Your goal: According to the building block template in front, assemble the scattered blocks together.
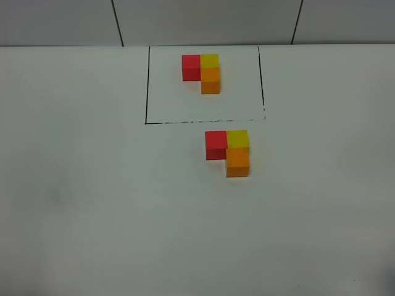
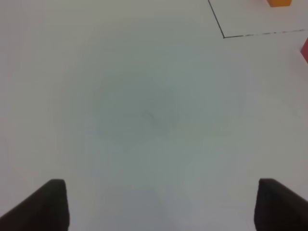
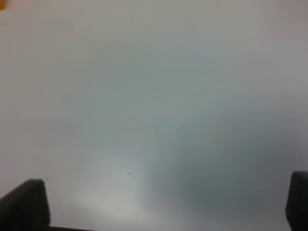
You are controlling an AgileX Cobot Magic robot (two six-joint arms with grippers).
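Observation:
The building block template (image 1: 203,72) sits inside a black-outlined square at the back: red and yellow in a row, orange in front of the yellow. Just in front of the square, the scattered blocks touch in the same L shape: red (image 1: 216,145), yellow (image 1: 237,138), orange (image 1: 237,161). Neither arm shows in the exterior high view. My left gripper (image 2: 162,188) is open over bare table, with the template's orange cube (image 2: 279,2) and the loose red block (image 2: 305,50) at the picture's edge. My right gripper (image 3: 166,182) is open over bare table, holding nothing.
The black outline (image 1: 146,86) marks a square at the back of the white table (image 1: 92,203). Its corner (image 2: 224,36) shows in the left wrist view. An orange sliver (image 3: 1,5) shows at the corner of the right wrist view. A wall with dark seams runs behind the table.

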